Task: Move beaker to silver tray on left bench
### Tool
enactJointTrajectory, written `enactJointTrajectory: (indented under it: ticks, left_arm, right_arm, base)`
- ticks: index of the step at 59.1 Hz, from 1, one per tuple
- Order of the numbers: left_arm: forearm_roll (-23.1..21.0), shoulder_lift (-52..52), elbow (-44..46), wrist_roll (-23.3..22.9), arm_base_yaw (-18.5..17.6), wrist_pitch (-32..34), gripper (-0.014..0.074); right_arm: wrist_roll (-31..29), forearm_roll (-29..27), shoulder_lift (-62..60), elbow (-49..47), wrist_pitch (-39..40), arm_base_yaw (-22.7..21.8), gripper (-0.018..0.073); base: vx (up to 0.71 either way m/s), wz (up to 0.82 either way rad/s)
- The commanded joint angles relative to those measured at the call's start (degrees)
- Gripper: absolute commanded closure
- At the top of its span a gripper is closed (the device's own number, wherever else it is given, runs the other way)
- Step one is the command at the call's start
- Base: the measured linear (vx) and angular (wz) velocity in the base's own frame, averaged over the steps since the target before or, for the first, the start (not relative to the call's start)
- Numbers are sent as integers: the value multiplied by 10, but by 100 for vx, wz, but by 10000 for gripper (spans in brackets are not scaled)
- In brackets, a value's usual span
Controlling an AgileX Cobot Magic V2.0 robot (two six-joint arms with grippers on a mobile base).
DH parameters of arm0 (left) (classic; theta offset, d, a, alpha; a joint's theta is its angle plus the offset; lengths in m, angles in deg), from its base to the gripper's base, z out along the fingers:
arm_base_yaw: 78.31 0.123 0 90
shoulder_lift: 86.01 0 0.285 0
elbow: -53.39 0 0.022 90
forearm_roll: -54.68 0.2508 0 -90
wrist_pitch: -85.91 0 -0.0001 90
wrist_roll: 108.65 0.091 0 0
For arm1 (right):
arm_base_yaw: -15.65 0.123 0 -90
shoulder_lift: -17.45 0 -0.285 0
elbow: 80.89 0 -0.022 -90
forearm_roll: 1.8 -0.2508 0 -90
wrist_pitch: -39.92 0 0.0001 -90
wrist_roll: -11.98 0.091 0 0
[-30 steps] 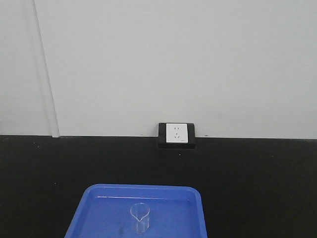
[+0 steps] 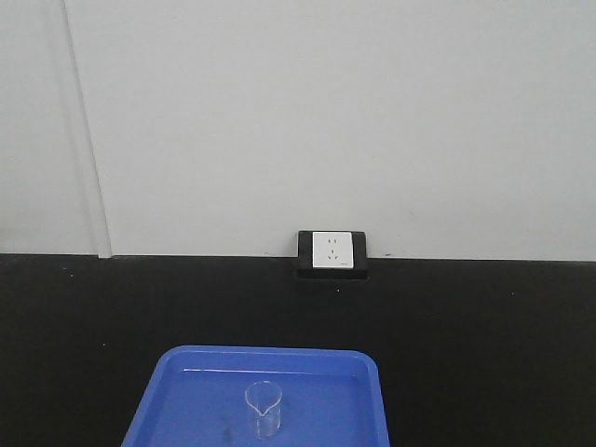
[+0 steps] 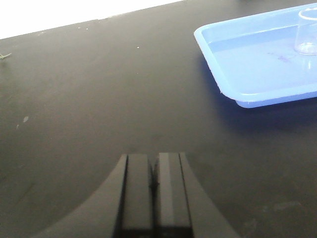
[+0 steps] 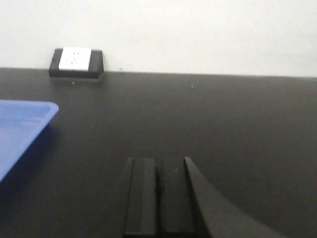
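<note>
The small clear glass beaker (image 2: 264,410) stands upright in a bright blue plastic tray (image 2: 186,400) at the bottom of the front view. It also shows at the top right of the left wrist view (image 3: 307,32). My left gripper (image 3: 154,161) is shut and empty, low over the black counter, well left of and nearer than the blue tray. My right gripper (image 4: 158,163) is shut and empty over the black counter, right of the blue tray's corner (image 4: 29,119). The silver tray and the left bench are out of view.
A black-framed white wall socket (image 2: 332,253) sits at the back of the black counter (image 2: 484,354) against the white wall; it also shows in the right wrist view (image 4: 76,62). The blue tray (image 3: 257,64) fills the upper right of the left wrist view.
</note>
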Motion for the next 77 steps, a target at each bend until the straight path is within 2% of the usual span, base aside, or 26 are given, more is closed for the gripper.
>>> enactJointTrajectory:
  ticks: [1, 6, 8, 15, 26, 40, 50, 53, 60, 66, 72, 77]
  left_arm:
    - [-1, 4, -11, -1, -4, 47, 595]
    - [-1, 4, -11, -1, -4, 47, 595]
    - [-1, 4, -11, -1, -4, 47, 595]
    - [-1, 4, -11, -1, -4, 47, 595]
    - [-1, 4, -11, -1, -4, 47, 595]
    - [-1, 4, -11, -1, -4, 47, 595]
    - [-1, 4, -11, -1, -4, 47, 595]
    - [-1, 4, -11, -1, -4, 47, 595]
    - [-1, 4, -11, -1, -4, 47, 595]
    - [-1, 4, -11, -1, -4, 47, 595]
    - [-1, 4, -11, -1, -4, 47, 595]
    - [-1, 4, -11, -1, -4, 47, 595]
  right_arm:
    - [-19, 15, -7, 1, 138, -4, 571]
    - [-44, 33, -6, -14, 256, -4, 571]
    - [-47, 34, -3, -29, 278, -4, 571]
    - [-45, 18, 40, -97, 269, -4, 571]
    - [-45, 3, 245, -216, 259, -4, 571]
    - [-39, 3, 488, -289, 388, -4, 571]
    - [4, 15, 601, -292, 462, -4, 562]
    - [11, 37, 624, -292, 478, -4, 551]
    - [41, 144, 675, -292, 505, -4, 501]
    - [85, 245, 715, -292, 521, -4, 414]
    - [145, 335, 758, -292, 549, -4, 281]
    - [193, 388, 797, -292, 600, -4, 145]
  base:
    - [0, 0]
    - [0, 0]
    - [0, 0]
    - [0, 0]
    - [0, 0]
    - [0, 0]
    - [0, 0]
    - [0, 0]
    - [0, 0]
    - [0, 0]
    - [0, 0]
    - [0, 0]
